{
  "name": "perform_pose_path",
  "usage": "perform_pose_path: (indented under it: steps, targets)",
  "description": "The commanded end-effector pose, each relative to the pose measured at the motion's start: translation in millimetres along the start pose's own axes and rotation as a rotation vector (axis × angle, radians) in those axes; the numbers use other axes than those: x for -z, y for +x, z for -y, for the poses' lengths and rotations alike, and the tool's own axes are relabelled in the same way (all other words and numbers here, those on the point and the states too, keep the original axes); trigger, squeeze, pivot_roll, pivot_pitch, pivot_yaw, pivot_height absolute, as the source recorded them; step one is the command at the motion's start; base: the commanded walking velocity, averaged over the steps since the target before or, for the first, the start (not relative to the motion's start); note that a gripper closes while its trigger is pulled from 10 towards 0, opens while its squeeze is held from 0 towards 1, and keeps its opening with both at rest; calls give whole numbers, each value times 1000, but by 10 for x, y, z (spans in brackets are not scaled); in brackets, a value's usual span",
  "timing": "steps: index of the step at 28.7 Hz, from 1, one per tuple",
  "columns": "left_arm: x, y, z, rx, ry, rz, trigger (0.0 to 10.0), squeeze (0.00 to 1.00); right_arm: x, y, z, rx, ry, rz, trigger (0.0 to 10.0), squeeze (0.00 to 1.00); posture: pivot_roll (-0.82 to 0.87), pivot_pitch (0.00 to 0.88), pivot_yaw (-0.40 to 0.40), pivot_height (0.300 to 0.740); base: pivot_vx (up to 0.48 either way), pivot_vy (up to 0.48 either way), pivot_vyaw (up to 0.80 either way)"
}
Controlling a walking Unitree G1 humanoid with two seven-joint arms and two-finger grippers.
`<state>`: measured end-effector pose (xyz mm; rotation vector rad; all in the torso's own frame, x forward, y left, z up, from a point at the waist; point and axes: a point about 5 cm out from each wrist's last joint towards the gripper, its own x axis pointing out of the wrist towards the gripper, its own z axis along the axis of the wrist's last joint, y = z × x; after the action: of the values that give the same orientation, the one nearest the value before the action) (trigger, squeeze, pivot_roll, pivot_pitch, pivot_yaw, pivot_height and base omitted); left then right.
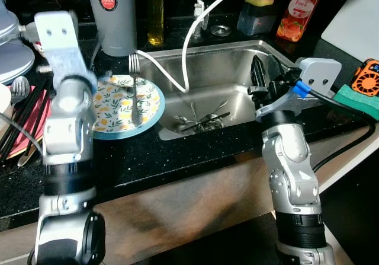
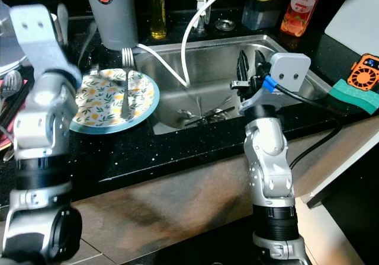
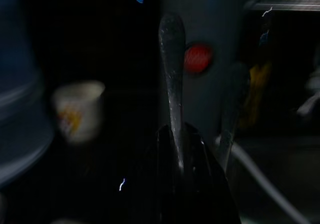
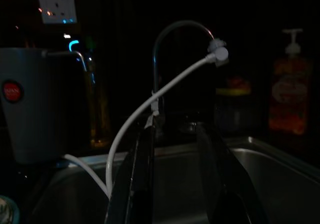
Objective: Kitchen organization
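The left gripper (image 3: 182,149), dark and blurred, pinches a steel fork (image 1: 135,84) upright above a round floral plate (image 1: 151,108). The right gripper (image 4: 175,149) hangs with its fingers apart over the stainless sink (image 1: 237,69), where the cutlery (image 1: 198,120) is hard to make out.

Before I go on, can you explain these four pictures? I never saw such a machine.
This is a humanoid robot at a kitchen counter. Two pictures come from its head, looking down; the two dark ones come from cameras on its wrists. The left pincer is shut on a fork, held upright over a flowered plate beside the sink. More cutlery lies in the sink. The right pincer hangs open above the sink, holding nothing.
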<state>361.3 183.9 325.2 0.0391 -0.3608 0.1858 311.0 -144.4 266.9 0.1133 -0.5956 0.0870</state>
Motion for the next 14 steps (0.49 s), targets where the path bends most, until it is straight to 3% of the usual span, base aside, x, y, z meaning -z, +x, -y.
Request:
perform_pose_path:
  steps: [1,3,4,6,8,14]
  targets:
    - [-54,34,74,44,34,44,10000,0,4,2,14,2,-7,-2,10000,0,73,67,-22,740,0,0,0]
    - [-39,98,156,66,301,100,10000,0,-16,2,29,9,-14,6,10000,0,66,64,-17,740,0,0,0]
    - [-17,126,119,28,399,101,10000,0,-24,-6,47,16,-19,7,10000,0,53,60,-10,740,0,0,0]
    - [-5,152,52,-13,512,120,10000,0,-28,-20,70,24,-25,7,10000,0,53,60,-10,740,0,0,0]
    - [53,159,-44,-39,519,82,10000,0,-21,-34,80,27,-26,1,10000,0,53,63,-13,740,0,0,0]
    - [135,130,-32,-4,510,62,10000,0,-16,-25,57,13,-22,-1,10000,0,58,68,-27,740,0,0,0]
